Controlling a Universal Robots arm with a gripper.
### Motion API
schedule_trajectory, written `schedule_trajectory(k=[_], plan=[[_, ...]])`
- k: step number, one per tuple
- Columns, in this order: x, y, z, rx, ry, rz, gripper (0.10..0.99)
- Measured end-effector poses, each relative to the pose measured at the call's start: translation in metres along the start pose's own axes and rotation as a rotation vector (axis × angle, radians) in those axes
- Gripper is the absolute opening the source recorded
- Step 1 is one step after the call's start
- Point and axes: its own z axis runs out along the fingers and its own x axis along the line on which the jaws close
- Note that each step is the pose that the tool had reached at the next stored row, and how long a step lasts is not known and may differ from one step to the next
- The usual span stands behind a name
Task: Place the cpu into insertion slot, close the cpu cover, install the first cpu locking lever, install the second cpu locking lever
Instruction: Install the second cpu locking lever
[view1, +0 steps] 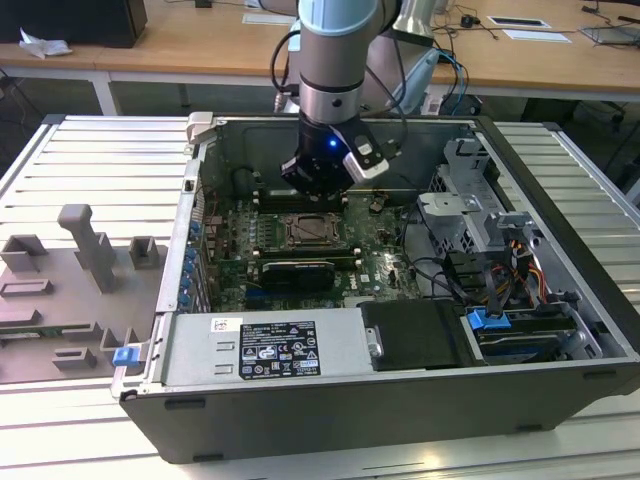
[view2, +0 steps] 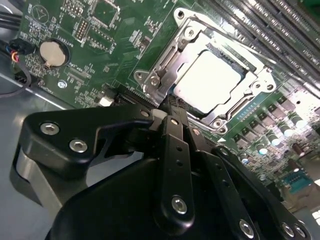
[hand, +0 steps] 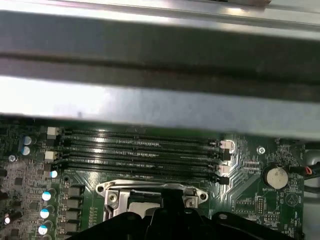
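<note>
The cpu (view2: 210, 80) lies flat in the insertion slot (view1: 315, 232), its pale metal top showing through the window of the cpu cover (view2: 165, 62). The cover is folded down over the chip, with its silvery frame level on the socket. My gripper (view2: 170, 104) is shut with nothing seen between its black fingers, and its tip is at the socket's edge, just off one side of the frame. In the exterior view the gripper (view1: 318, 190) hangs inside the open computer case, just behind the socket. In the first wrist view the gripper (hand: 170, 197) covers part of the slot (hand: 112, 192).
Memory slots (hand: 140, 150) run beside the socket, under the case's metal wall (hand: 150, 100). A coin battery (view2: 53, 53) sits on the green board. A long black card (view1: 292, 272), the power supply (view1: 265, 350) and a drive cage with cables (view1: 480, 230) crowd the case. A grey fixture (view1: 80, 260) stands outside.
</note>
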Motion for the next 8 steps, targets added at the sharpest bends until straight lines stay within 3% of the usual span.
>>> schedule_trajectory(k=[5, 7, 8], plan=[[0.0, -0.0029, -0.0036, 0.0, 0.0011, 0.0, 0.106], [-0.0005, -0.0018, -0.021, -0.001, 0.004, 0.0, 0.106], [-0.0005, -0.0026, -0.0219, -0.001, 0.004, 0.0, 0.106]])
